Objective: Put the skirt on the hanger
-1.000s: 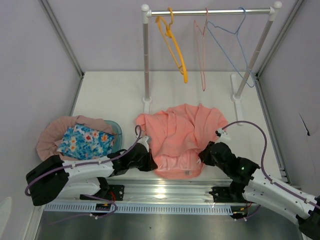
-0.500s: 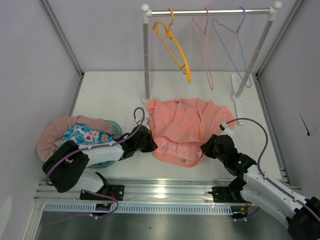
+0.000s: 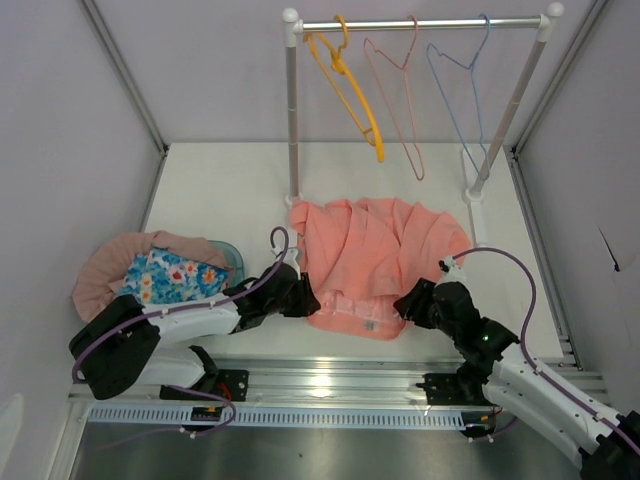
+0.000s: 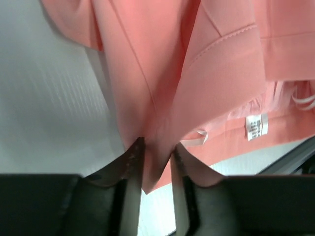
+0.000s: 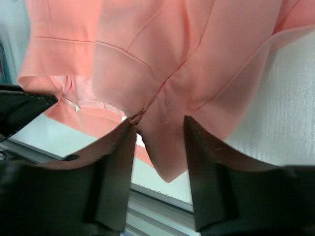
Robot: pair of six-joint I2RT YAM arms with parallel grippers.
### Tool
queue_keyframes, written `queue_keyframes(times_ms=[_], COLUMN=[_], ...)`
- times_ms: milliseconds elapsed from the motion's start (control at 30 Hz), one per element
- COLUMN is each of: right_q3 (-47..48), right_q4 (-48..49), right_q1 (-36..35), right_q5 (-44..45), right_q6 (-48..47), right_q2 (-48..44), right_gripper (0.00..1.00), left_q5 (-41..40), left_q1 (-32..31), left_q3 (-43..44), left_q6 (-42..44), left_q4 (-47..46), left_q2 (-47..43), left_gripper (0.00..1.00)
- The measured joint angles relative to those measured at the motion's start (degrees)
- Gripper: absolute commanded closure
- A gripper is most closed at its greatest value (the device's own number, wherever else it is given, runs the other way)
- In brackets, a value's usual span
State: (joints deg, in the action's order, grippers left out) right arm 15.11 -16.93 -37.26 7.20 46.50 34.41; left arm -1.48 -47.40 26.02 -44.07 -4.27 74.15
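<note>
Skirt (image 3: 375,265), salmon-pink, lies spread flat on the white surface (image 3: 220,190), just in front of the clothes rack (image 3: 420,22), with its waistband side towards the arms. None of it is on a hanger yet. The orange hanger (image 3: 352,100), pink hanger (image 3: 395,100) and blue hanger (image 3: 465,95) all hang bare from the rail, so judging by this the task is at an early stage: a hanger must be fetched and the garment fitted to it. The left end effector (image 4: 156,143) sits at the skirt's near left corner, fingers partly apart, with a fold of fabric lying loosely between them rather than pinched. The right end effector (image 5: 159,119) at the near right corner stands wider, a hem corner in its gap, not clamped.
</note>
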Motion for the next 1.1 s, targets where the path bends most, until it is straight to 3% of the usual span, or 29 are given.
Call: queue_keyframes(times_ms=[133, 333, 567, 733, 833, 933, 1100], right_q3=[1.75, 9.6, 19.61, 37.86, 54.86, 70.36, 87.19], right_q4=[-4.24, -8.81, -12.96, -16.83, -17.53, -16.81, -15.43], right_q1=[-2.45, -7.28, -10.84, -10.95, -8.39, -0.98, 12.33], right_q5=[2.08, 6.49, 9.68, 11.96, 13.53, 12.59, 8.61], right_q6=[0.04, -0.28, -3.48, -12.04, -19.5, -25.59, -32.81], right_q2=[-1.86, -0.94, 1.07, 7.37, 13.77, 20.61, 30.45], right_gripper=[0.37, 0.33, 0.37, 0.41, 0.42, 0.41, 0.4], left_q5=[-1.03, -3.32, -4.98, -5.44, -5.44, -5.42, -5.25], left_q1=[-0.98, -0.98, -0.98, -0.98, -0.98, -0.98, -0.98], left_q3=[0.0, 1.64, 3.89, 5.64, 6.86, 7.72, 8.28], left_q6=[0.11, 0.96, 2.29, 3.21, 3.69, 4.2, 5.18], left_q4=[2.67, 8.63, 12.92, 15.91, 17.14, 18.51, 20.11], left_q2=[-3.54, -7.52, -9.84, -12.68, -14.71, -16.9, -19.93], left_gripper=[0.55, 0.52, 0.52, 0.53, 0.52, 0.52, 0.52])
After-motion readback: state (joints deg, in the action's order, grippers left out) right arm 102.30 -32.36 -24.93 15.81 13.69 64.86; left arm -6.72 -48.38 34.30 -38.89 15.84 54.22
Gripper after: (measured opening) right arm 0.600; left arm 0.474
